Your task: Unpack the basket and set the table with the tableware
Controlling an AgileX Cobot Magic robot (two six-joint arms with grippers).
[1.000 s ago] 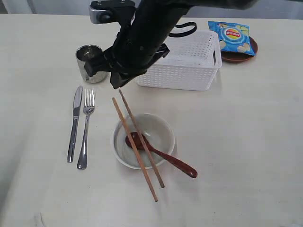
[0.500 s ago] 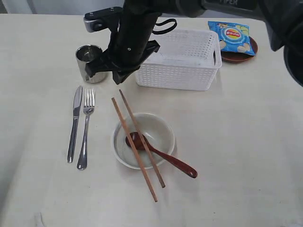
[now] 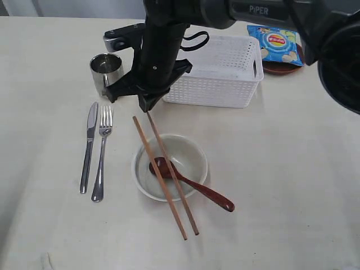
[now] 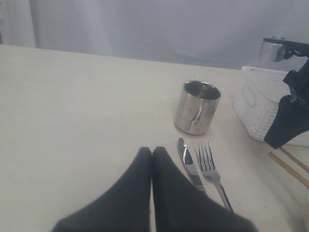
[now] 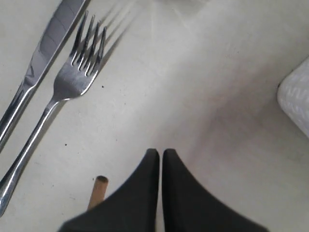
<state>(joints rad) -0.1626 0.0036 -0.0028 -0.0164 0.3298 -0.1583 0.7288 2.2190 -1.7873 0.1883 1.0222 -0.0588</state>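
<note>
The right gripper (image 5: 160,153) has its two black fingers pressed together, with only a thin seam between them and nothing visible in it. Its wrist view shows one blunt wooden stick end just beside the fingers and the fork (image 5: 72,77) and knife (image 5: 46,48) further off. The exterior view shows the rest. The fingertips are down at the far end of one stick of the chopstick pair (image 3: 166,177), though whether they touch it cannot be told. Both sticks lie slanted across the bowl (image 3: 198,154), and the spoon (image 3: 197,188) rests in it with its handle over the rim.

The left gripper (image 4: 151,151) appears only in its own wrist view. Its fingers are closed to a point and empty, above the table (image 3: 292,169) just short of the knife and fork, with the cup (image 4: 197,107) beyond them.

The exterior view shows the basket (image 3: 219,84) behind the right arm. Past it is the plate (image 3: 281,68) with the blue chip bag (image 3: 277,44) on it.
</note>
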